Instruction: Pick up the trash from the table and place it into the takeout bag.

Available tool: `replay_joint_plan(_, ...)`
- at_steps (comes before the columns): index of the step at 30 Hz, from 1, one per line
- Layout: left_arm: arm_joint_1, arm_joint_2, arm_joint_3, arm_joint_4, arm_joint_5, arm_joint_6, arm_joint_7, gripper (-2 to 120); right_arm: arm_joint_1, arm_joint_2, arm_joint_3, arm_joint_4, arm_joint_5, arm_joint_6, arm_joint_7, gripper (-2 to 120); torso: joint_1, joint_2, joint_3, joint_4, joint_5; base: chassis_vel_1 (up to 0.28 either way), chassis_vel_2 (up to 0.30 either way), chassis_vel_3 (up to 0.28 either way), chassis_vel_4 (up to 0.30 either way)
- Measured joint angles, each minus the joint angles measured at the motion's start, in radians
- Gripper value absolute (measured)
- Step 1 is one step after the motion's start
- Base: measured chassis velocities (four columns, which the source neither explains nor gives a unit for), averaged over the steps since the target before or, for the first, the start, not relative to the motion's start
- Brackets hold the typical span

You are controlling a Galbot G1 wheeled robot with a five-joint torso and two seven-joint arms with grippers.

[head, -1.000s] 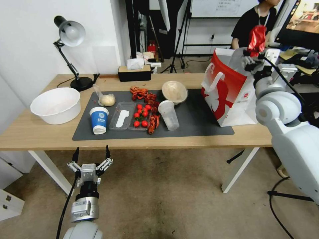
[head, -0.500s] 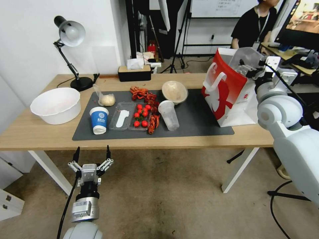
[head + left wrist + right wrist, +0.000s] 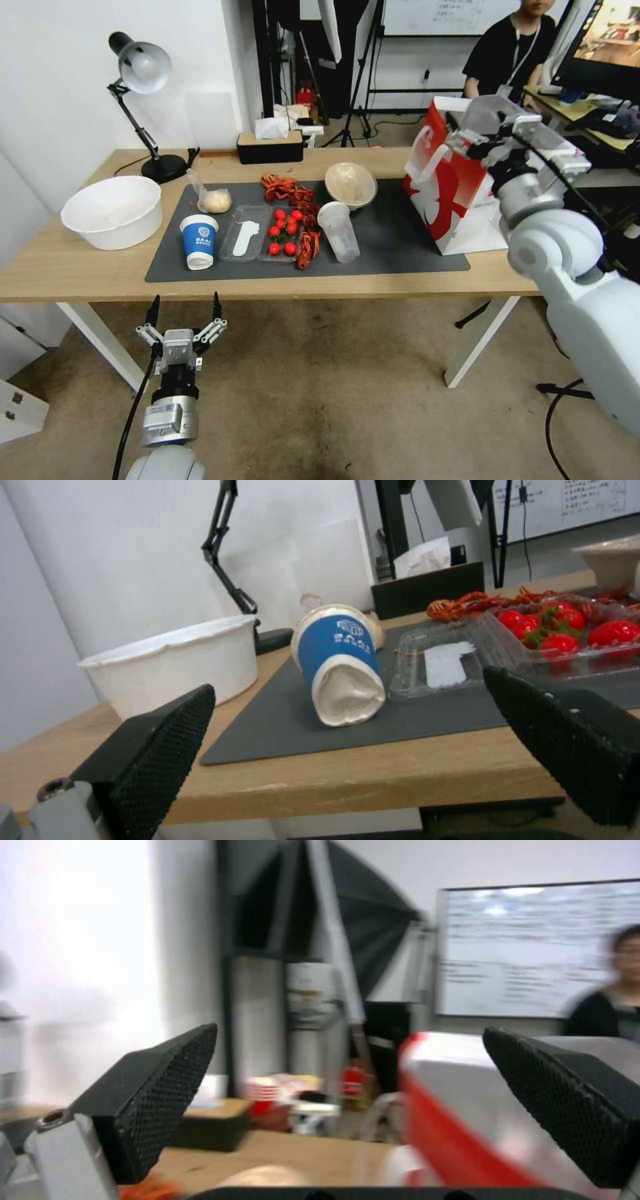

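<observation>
On the table's (image 3: 80, 267) dark mat lies the trash: a blue-white paper cup (image 3: 199, 241) (image 3: 337, 655), a clear plastic cup (image 3: 339, 231) on its side, a round clear bowl (image 3: 351, 185) and a clear bag with a pale lump (image 3: 212, 197). The red-and-white takeout bag (image 3: 453, 193) (image 3: 467, 1120) stands at the mat's right end. Over the bag's open top hovers my right gripper (image 3: 479, 141) (image 3: 350, 1030), open with nothing in it. My left gripper (image 3: 183, 312) (image 3: 350, 680) is held open in front of the table's front edge, facing the paper cup.
A white basin (image 3: 113, 210) and a desk lamp (image 3: 140, 67) occupy the table's left end. A black tissue box (image 3: 270, 147) sits at the back. Cherry tomatoes in a clear tray (image 3: 283, 233) and crayfish (image 3: 287, 189) lie mid-mat.
A second ago my right gripper held a crushed red wrapper above the takeout bag. It has let go, stands open, and has shifted left over the bag. The left arm is still.
</observation>
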Motion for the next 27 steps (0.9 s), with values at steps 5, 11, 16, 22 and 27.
replay_joint_plan(5,-0.003,0.001,0.004,0.004,-0.003,-0.003,0.0,100,-0.163,-0.009,0.042,0.061,-0.051,0.093,-0.153,100,0.0,0.0,0.0,-0.0002,0.0,0.0,0.0,0.0,0.0)
replay_joint_plan(11,-0.002,0.008,0.001,0.008,-0.012,-0.011,0.003,100,-0.41,0.035,0.126,0.108,-0.154,0.188,-0.215,100,0.0,0.0,0.0,-0.0002,-0.0001,0.0,0.0,0.0,0.0)
replay_joint_plan(16,-0.001,0.012,-0.005,0.01,-0.018,-0.017,0.004,100,-0.6,0.129,0.182,0.131,-0.25,0.298,-0.218,100,0.0,0.0,0.0,-0.0001,0.0,0.0,0.0,0.0,0.0)
replay_joint_plan(22,-0.003,0.017,-0.01,0.014,-0.026,-0.022,0.007,100,-0.821,0.259,0.18,0.095,-0.357,0.5,-0.219,100,0.0,0.0,0.0,-0.0004,0.0,0.0,0.0,0.0,0.0)
replay_joint_plan(27,-0.003,0.021,-0.007,0.018,-0.027,-0.025,0.011,100,-0.886,0.314,0.169,0.034,-0.392,0.602,-0.219,100,0.0,0.0,0.0,-0.0001,0.0,0.0,0.0,0.0,0.0)
